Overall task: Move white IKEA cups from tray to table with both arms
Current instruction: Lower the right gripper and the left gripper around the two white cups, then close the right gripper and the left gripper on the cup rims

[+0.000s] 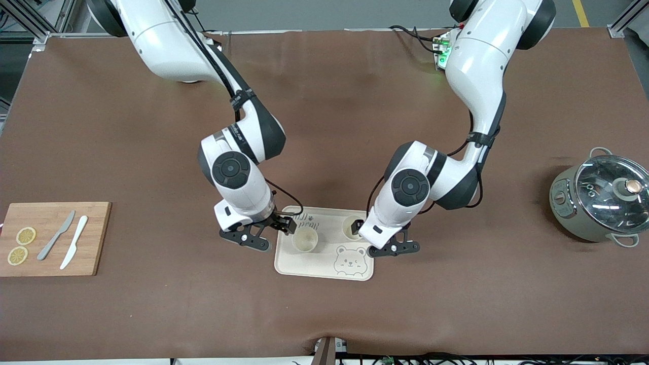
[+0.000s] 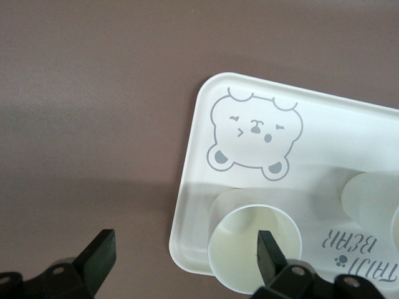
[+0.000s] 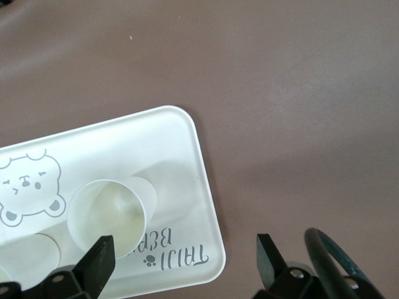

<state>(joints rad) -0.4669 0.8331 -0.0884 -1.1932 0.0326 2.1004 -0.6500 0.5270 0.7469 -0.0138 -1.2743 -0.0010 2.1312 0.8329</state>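
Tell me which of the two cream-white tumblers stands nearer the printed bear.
The cream-white tumbler toward the left arm's end of the cream bear-printed tray, beside the left hand; the other tumbler sits a little nearer the front camera, by the right hand.

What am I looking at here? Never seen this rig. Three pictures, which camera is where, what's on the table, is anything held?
Two white robot arms work at a brown table. The wide picture comes from a high camera facing them; the other two come from cameras on each arm's wrist.

A bear-printed tray holds two white cups, both upright. The left gripper is open with one finger above one cup. The right gripper is open at the tray's edge beside the other cup. Nothing is held.

Toward the right arm's end lies a cutting board with two knives and lemon slices; toward the left arm's end stands a grey pot.
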